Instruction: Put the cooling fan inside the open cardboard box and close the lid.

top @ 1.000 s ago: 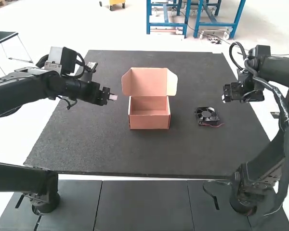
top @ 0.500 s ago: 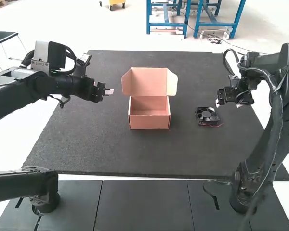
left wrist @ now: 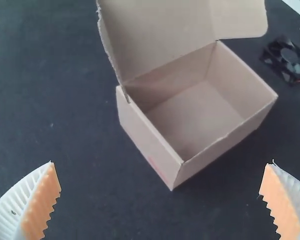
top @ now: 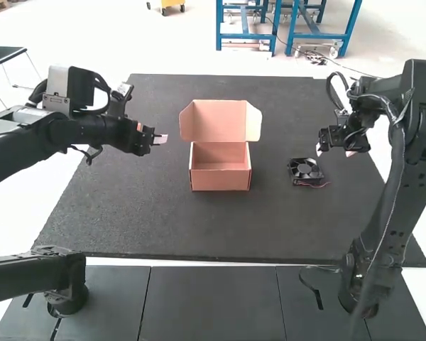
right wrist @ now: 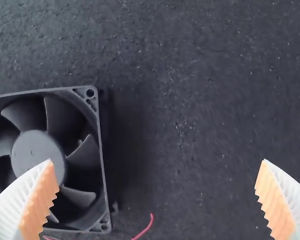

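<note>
The cooling fan (top: 305, 171) lies flat right of centre on the worktop (top: 128, 213), near the open cardboard box (top: 220, 167). Just above it, the right end effector (top: 325, 139), spread wide like the left end effector (top: 158, 138), should be centred across the fan's frame.

Matt cardboard box (top: 220, 166); glossy plastic fan (right wrist: 50, 155); rough mat (top: 128, 213).

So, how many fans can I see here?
1. The fan lies flat on the mat, to the right of the open box. The box is empty inside, so none hides there.
</note>
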Controlling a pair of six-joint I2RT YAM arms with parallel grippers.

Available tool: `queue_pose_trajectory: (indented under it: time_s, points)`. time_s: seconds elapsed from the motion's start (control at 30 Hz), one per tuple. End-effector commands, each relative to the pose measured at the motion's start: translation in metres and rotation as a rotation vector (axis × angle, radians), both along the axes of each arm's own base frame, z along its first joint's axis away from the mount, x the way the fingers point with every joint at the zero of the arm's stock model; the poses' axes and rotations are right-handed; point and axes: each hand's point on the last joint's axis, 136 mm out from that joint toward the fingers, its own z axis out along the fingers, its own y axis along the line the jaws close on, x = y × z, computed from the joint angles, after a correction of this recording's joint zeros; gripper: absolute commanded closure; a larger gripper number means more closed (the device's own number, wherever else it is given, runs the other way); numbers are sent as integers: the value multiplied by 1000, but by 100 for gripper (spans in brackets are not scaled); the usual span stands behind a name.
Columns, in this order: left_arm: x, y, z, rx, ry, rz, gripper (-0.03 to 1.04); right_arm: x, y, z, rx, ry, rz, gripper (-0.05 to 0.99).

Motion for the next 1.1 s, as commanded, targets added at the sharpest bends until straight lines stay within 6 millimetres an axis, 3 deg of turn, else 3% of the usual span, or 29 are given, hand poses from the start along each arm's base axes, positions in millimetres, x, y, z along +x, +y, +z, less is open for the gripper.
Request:
queue_pose_trajectory:
  time_s: [0.0, 0.33, 1.07]
  points:
    - [-5, -4, 6, 2, -24, -36, 7, 7, -2, 4, 15, -10, -18, 3]
    - [-20, -10, -8, 64, 22, -104, 7, 2, -3, -7, 7, 48, -19, 3]
    - [-16, -12, 3, 54, -9, -100, 7, 4, -7, -45, -21, 167, -18, 3]
